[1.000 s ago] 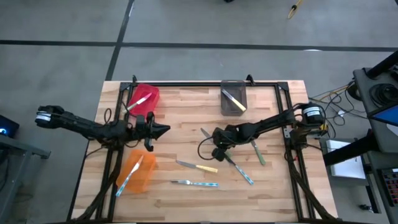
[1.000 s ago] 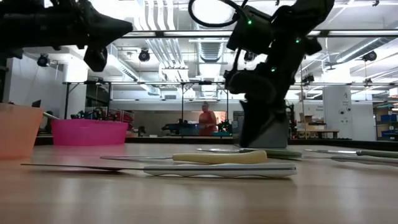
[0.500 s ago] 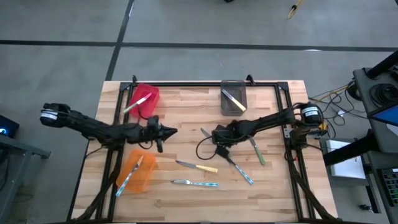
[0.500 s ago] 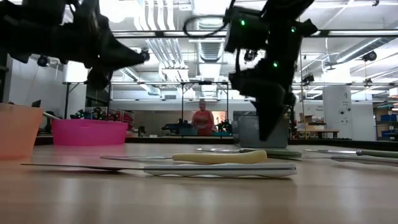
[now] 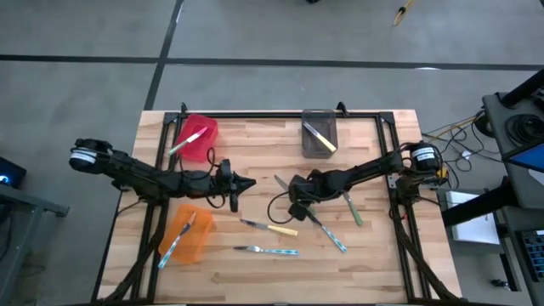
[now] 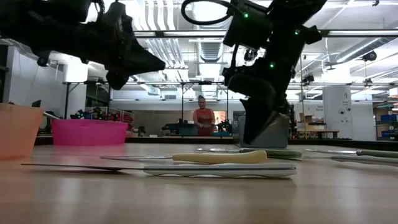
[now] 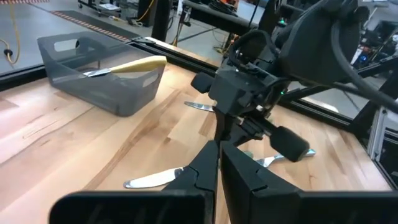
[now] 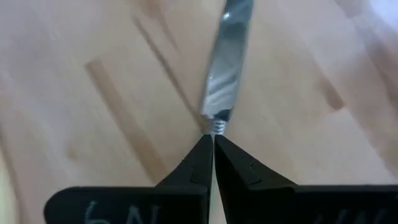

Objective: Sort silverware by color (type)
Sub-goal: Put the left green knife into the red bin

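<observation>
The left arm is stretched low from the left edge toward the middle of the counter, almost level with the surface. The left gripper (image 5: pixel 244 183) is held above the wood with its fingers (image 7: pixel 245 180) pressed together, and nothing is held between them.

The right arm is reached in from the right edge and is bent down at the wrist. The right gripper (image 5: pixel 297 207) is placed near the centre of the counter, pointed down at the wood. In the right wrist view its fingers (image 8: pixel 196 163) are closed to a narrow slit, and the end of a silver blade (image 8: pixel 225 68) is seen right at their tips; whether it is pinched cannot be told.

5 loose knives are seen on the counter. A yellow-handled knife (image 5: pixel 270 228) and a blue-handled knife (image 5: pixel 268 251) lie toward the front edge. A green-handled knife (image 5: pixel 351 206) and another blue-handled knife (image 5: pixel 328 233) lie toward the right edge. A bare blade (image 5: pixel 280 183) is seen near the centre.

A grey bin (image 5: pixel 318 146) at the back edge holds 1 yellow knife (image 5: pixel 322 138). A red bin (image 5: pixel 204 127) near the back-left corner holds 1 green knife (image 5: pixel 182 144). An orange bin (image 5: pixel 200 242) near the front-left corner holds 1 blue knife (image 5: pixel 176 240).
</observation>
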Available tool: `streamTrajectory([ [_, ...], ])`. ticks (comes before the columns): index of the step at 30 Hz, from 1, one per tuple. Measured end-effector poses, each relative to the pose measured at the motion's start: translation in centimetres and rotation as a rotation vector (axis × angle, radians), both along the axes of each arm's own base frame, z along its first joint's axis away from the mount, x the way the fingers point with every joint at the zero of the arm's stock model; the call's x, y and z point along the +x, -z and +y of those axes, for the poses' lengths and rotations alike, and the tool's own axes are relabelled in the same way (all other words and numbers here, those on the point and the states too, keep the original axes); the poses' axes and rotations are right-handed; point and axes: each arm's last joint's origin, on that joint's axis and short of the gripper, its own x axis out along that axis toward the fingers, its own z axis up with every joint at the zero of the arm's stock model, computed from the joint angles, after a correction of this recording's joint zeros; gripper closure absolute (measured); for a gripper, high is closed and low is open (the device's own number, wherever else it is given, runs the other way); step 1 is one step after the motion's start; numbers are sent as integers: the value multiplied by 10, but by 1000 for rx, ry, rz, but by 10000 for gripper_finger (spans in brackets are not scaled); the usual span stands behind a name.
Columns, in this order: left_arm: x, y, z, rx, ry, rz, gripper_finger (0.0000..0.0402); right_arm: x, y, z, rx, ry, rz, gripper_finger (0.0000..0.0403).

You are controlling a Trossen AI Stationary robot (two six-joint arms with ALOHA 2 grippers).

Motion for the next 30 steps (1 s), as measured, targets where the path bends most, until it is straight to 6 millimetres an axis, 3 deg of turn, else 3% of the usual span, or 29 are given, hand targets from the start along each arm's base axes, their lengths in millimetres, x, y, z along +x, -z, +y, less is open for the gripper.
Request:
streamTrajectory([
  [9, 1, 5, -4, -21, 10, 62, 402, -14, 9, 7, 13, 58, 144, 394],
  [16, 1, 6, -4, -18, 11, 64, 402, 2, 10, 13, 47, 29, -11, 394],
  [24, 1, 6, -5, -20, 15, 64, 402, 26, -10, 7, 24, -46, -195, 394],
  [30, -1, 11, -12, -49, 34, 105, 402, 20, -21, 4, 1, -60, -31, 394],
])
